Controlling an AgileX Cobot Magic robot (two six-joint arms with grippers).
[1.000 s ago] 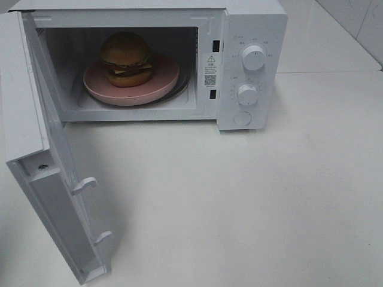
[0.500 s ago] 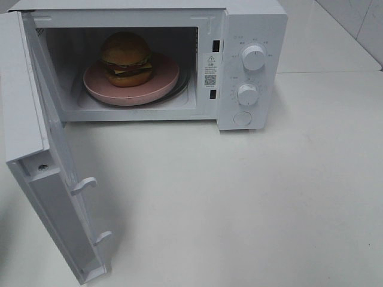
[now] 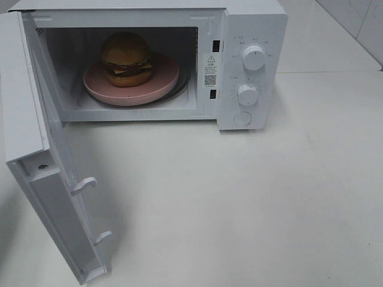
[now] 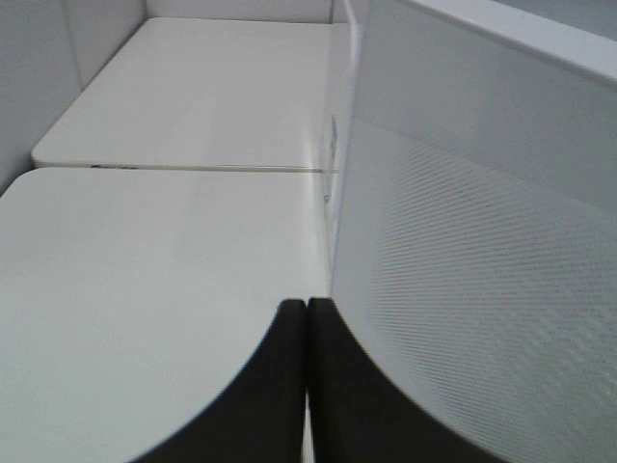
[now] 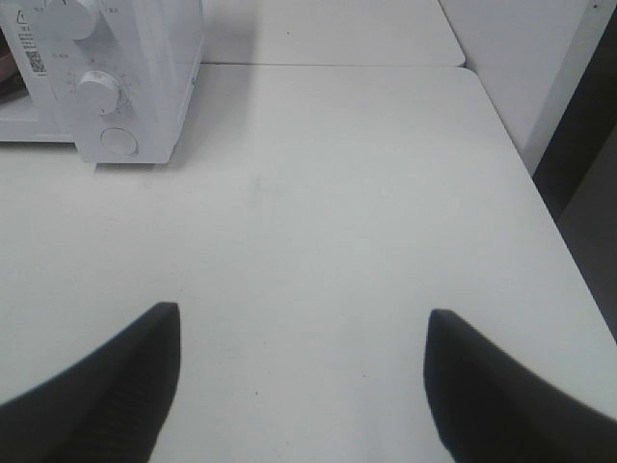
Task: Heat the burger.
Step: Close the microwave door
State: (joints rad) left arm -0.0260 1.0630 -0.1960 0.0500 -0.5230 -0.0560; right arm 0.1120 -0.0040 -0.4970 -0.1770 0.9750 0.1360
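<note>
While the left gripper (image 4: 307,311) has its two dark fingers pressed together with nothing between them, it sits low over the white table (image 4: 145,289), just beside the dot-patterned outer face of the microwave door (image 4: 482,251) — whether it touches that panel I cannot tell. The right gripper (image 5: 304,328) is spread wide and holds nothing, its fingers (image 5: 116,386) well apart above the table. From the high camera, the door stands open at the left of the view, with two latch hooks (image 3: 84,185) showing on its inner edge. Beyond it the white microwave (image 3: 251,24) has its cavity exposed. Inside, the burger (image 3: 125,58) sits upright on a round pink plate (image 3: 161,86) — toward the plate's rear left. On the control panel to the right, two knobs (image 3: 254,58) are stacked above a round button (image 3: 242,118).
</note>
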